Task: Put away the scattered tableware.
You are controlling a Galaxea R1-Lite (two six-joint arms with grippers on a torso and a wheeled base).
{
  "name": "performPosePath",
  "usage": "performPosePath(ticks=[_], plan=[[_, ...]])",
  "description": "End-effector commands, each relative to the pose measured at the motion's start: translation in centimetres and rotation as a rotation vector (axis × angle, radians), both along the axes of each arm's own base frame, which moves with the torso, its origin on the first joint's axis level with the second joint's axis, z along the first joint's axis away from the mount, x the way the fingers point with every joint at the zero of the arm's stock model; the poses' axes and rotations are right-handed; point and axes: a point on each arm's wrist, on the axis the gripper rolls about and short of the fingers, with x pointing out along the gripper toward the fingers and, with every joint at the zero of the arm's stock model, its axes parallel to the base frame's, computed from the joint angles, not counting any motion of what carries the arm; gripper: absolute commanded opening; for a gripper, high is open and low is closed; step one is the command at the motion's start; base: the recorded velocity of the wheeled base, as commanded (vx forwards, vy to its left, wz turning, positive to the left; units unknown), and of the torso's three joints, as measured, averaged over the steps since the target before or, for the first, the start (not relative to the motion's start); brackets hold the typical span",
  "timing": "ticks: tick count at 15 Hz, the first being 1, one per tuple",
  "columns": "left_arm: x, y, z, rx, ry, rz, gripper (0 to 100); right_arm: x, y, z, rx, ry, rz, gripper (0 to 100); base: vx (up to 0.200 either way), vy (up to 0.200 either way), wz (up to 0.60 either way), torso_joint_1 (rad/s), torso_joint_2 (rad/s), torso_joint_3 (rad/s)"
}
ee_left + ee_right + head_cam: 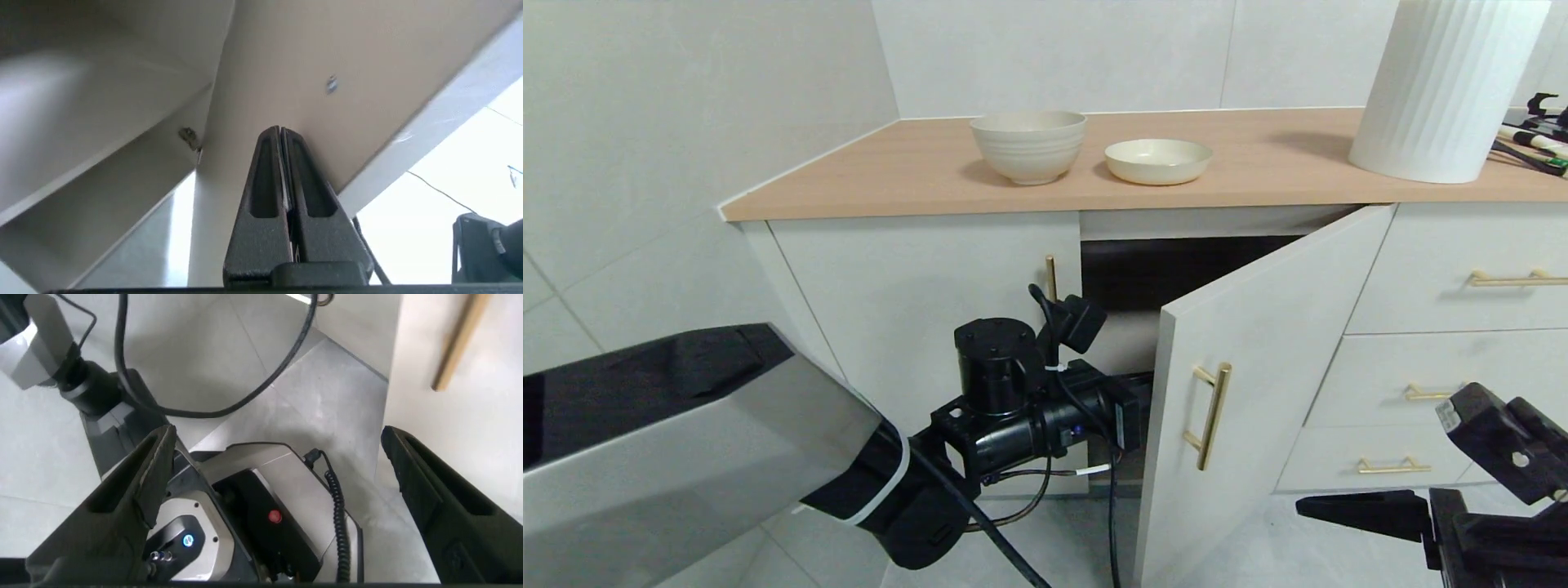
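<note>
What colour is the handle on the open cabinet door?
The handle is brass-gold; the head view shows it best.

White tiled walls (686, 98) meet in a corner behind the wood-topped table (1258, 175). Below the table, a white cabinet door (1258, 367) with a brass handle (1210, 416) stands swung open on a dark interior, with white drawers (1445, 269) just beside it. A pale tiled floor (1258, 559) lies beneath.

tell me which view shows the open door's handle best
The head view: the handle shows whole, upright on the open door. The right wrist view catches a slanted stretch of it on the door's face. The left wrist view looks past the shut left gripper at pale panels.
</note>
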Motion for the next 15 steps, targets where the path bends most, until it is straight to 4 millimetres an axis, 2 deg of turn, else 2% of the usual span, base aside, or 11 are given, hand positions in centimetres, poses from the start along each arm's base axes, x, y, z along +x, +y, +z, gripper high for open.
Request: performPosePath(ticks=[1, 4, 6, 8, 9, 10, 11, 15], plan=[[0.2, -0.1, -0.5, 0.005, 0.007, 0.004, 0, 0.0, 0.0, 0.0, 0.000, 0.000, 0.001, 100, 0.000, 0.000, 0.00, 0.000, 0.00, 0.000], [1.2, -0.9, -1.5, 0.014, 0.006, 0.068, 0, 0.0, 0.0, 0.1, 0.002, -0.003, 0.001, 100, 0.000, 0.000, 0.00, 0.000, 0.00, 0.000], [0.7, -1.8, -1.6, 0.015, -0.001, 0.080, 0, 0.0, 0.0, 0.1, 0.003, -0.004, 0.003, 100, 0.000, 0.000, 0.00, 0.000, 0.00, 0.000], [-3.4, -3.7, -0.4, -0.013, -0.053, -0.039, 0, -0.6, -0.3, 0.3, 0.020, -0.018, 0.022, 100, 0.000, 0.000, 0.00, 0.000, 0.00, 0.000], [-8.2, -4.8, 0.3, -0.044, -0.052, -0.245, 0, -1.6, -0.5, 0.5, 0.050, -0.024, 0.101, 100, 0.000, 0.000, 0.00, 0.000, 0.00, 0.000], [-11.3, -4.5, 0.1, -0.039, -0.027, -0.427, 0, -2.5, -1.0, 0.7, 0.089, -0.027, 0.188, 100, 0.000, 0.000, 0.00, 0.000, 0.00, 0.000], [-12.0, -4.4, -0.1, -0.030, -0.022, -0.477, 0, -3.1, -1.4, 0.9, 0.121, -0.024, 0.267, 100, 0.000, 0.000, 0.00, 0.000, 0.00, 0.000], [-7.6, -3.5, -0.5, -0.038, -0.038, -0.329, 0, -3.5, -1.8, 1.3, 0.147, -0.045, 0.303, 100, 0.000, 0.000, 0.00, 0.000, 0.00, 0.000]])
